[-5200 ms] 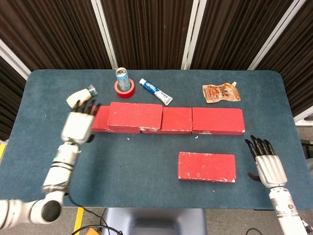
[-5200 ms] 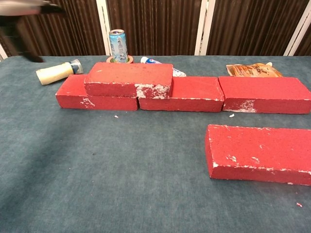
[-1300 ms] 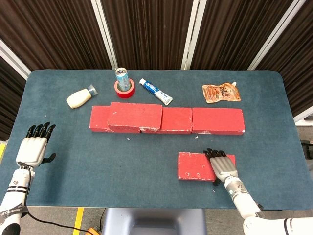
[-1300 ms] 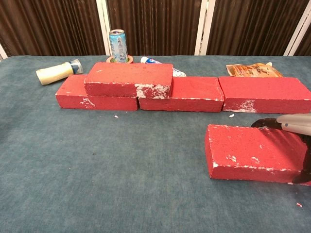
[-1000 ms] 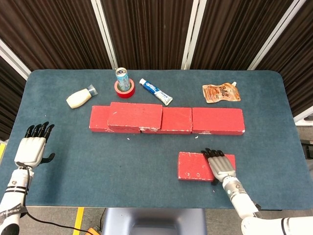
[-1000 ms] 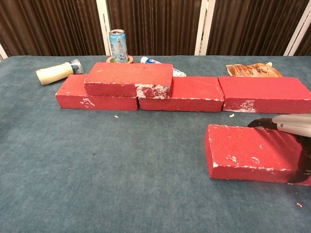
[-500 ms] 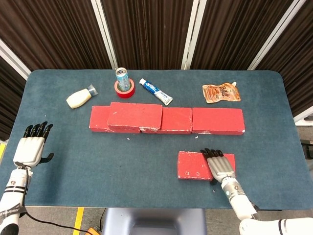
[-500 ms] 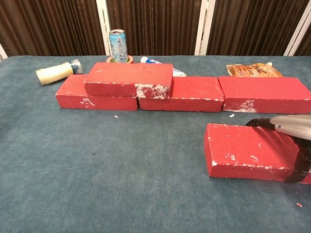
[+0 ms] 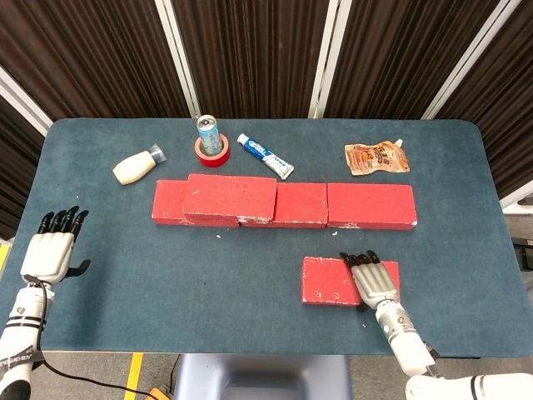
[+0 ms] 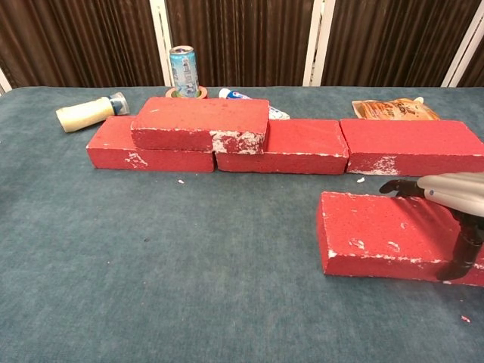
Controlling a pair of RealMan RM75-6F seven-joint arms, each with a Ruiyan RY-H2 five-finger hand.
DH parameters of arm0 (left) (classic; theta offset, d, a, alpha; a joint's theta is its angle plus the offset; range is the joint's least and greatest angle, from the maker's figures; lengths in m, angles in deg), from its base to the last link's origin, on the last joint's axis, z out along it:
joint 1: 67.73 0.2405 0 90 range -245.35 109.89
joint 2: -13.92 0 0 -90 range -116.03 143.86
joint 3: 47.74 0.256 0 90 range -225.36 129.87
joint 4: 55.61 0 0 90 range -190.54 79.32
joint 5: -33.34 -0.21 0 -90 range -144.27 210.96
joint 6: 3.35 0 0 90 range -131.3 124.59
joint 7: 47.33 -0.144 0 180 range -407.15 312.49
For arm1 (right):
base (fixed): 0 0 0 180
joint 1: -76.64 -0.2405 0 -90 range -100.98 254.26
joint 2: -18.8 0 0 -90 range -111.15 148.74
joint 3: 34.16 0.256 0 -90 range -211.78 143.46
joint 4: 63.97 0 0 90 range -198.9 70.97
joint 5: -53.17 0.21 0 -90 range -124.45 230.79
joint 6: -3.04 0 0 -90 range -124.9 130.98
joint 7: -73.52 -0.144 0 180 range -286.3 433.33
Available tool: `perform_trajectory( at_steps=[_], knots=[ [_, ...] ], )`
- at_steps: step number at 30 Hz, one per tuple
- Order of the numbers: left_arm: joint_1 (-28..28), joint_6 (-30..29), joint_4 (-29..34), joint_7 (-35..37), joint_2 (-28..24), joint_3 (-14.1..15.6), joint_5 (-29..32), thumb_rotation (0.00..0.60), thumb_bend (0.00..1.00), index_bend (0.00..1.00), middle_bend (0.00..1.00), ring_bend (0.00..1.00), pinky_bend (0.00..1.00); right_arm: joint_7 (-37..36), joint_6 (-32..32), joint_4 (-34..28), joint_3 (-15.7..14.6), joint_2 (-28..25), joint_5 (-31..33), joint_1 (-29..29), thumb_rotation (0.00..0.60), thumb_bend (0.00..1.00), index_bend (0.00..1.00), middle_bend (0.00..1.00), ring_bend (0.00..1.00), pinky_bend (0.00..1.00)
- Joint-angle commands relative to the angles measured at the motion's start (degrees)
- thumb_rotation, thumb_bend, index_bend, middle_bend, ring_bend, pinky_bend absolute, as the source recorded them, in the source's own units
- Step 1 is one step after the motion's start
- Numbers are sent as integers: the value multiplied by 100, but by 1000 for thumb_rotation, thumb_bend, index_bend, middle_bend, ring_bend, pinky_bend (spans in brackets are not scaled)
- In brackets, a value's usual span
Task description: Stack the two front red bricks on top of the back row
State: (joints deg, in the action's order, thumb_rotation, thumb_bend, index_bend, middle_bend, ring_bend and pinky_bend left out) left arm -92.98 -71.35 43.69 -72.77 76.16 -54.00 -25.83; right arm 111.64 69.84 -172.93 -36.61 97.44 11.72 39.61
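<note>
Presently, the right hand (image 9: 374, 282) lies on the right end of the front red brick (image 9: 333, 281), fingers laid over its top and thumb down its near face in the chest view; it grips the brick, which sits on the table (image 9: 250, 275) near the front edge, right of centre. The brick is not clear of the surface. The back row (image 9: 366, 205) runs across the middle of the table, parallel to the rear edge. A stacked red brick (image 9: 231, 198) rests on top of that row towards its left end. The left hand (image 9: 54, 250) is at the left edge of the table, fingers straight and slightly apart, holding nothing. Towards the rear edge lie a white bottle (image 9: 137, 167), a can (image 9: 208, 133) standing in a red tape roll (image 9: 213, 153), a toothpaste tube (image 9: 265, 155) and an orange pouch (image 9: 376, 157).
</note>
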Motion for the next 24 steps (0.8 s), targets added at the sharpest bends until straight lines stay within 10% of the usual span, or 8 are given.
perform_trajectory(
  at_steps=[1,24],
  knots=[
    [-5,5,7,-5,-10,-10,18,600,260,0,0,0,0,-121,10,-49,74,-54,-83,39,600,35,136,316,222,0],
    [-364,333,-52,-432,182,-129,550,600,259,0,0,0,0,-442,-934,122,1308,-1061,566,-839,600,35,136,322,233,0]
  ],
)
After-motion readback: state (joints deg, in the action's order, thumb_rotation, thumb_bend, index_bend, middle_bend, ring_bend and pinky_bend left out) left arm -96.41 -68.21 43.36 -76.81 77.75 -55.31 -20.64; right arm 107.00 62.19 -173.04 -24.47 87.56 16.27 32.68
